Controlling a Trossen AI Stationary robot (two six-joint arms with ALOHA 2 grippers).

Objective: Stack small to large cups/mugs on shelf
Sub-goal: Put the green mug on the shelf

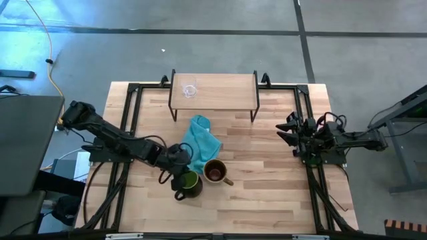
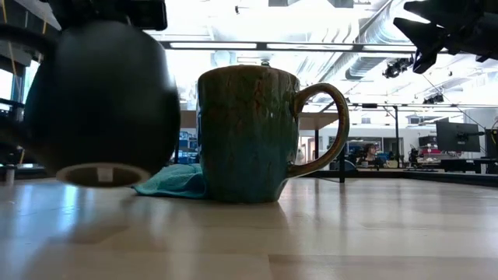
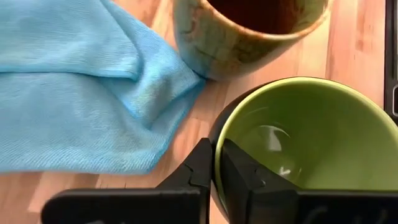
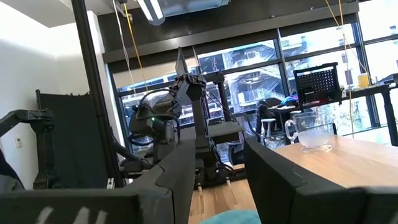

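A dark mug with green inside [image 1: 190,182] is at the table's near middle, and my left gripper [image 1: 177,173] is shut on it. It shows large in the low view [image 2: 101,101]. The olive-tan mug with brown inside [image 1: 215,172] stands upright on the table just right of it. A tiny clear glass cup [image 1: 190,91] stands on the light-wood shelf [image 1: 220,88] at the far edge. My right gripper [image 1: 288,131] is open and empty above the table's right side. My left gripper pinches the dark mug's rim wall [image 3: 217,163], one finger inside [image 3: 241,177] the green hollow and one outside [image 3: 198,167]. The fingers come slanting down from the table's left. In the low view the mug is tipped, its base ring [image 2: 105,174] showing just above the tabletop.
A teal-blue cloth [image 1: 202,141] lies crumpled between the shelf and the mugs, touching the olive-tan mug's far-left side [image 3: 186,68]. Black frame rails [image 1: 133,113] run along the table's left and right sides. Bare wood lies to the right of the mugs [image 1: 267,187].
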